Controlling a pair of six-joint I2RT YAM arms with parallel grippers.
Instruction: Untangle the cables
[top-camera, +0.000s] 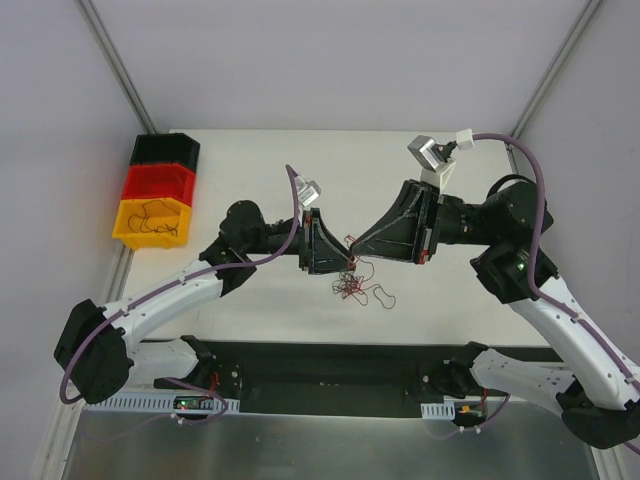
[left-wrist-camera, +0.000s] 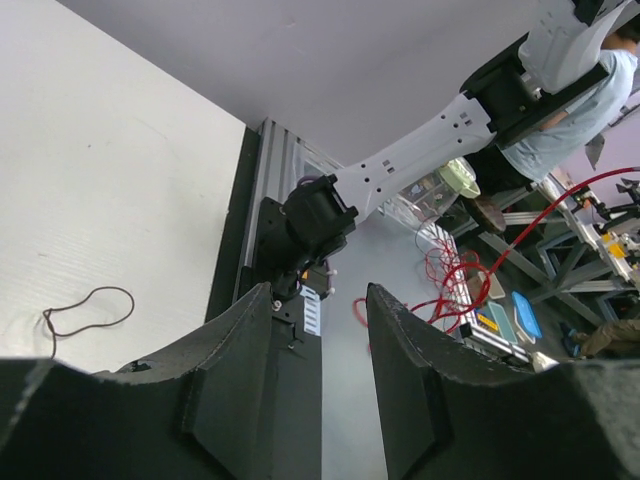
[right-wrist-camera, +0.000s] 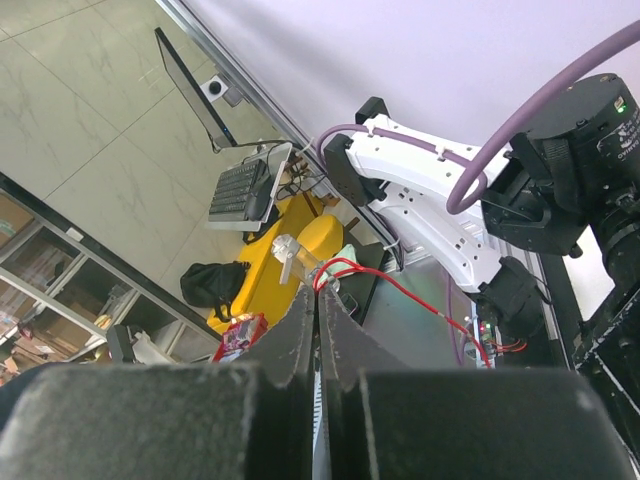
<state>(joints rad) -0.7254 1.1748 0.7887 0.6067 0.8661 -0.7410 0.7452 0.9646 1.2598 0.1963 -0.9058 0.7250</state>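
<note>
White tabletop (top-camera: 260, 180), lilac walls (top-camera: 320, 60); cables (top-camera: 350, 286) mid-table; left claw (top-camera: 340, 262) apart; right claw (top-camera: 352, 243) clamped on cables

bright, even light; soft shadows; right hand (right-wrist-camera: 318, 300) dark, blurred close up.

Dark red cables (top-camera: 348, 286), yellow bin (top-camera: 148, 242), white table (top-camera: 260, 170)

Thin dark-red cables (top-camera: 352, 283), loosely tangled
</note>
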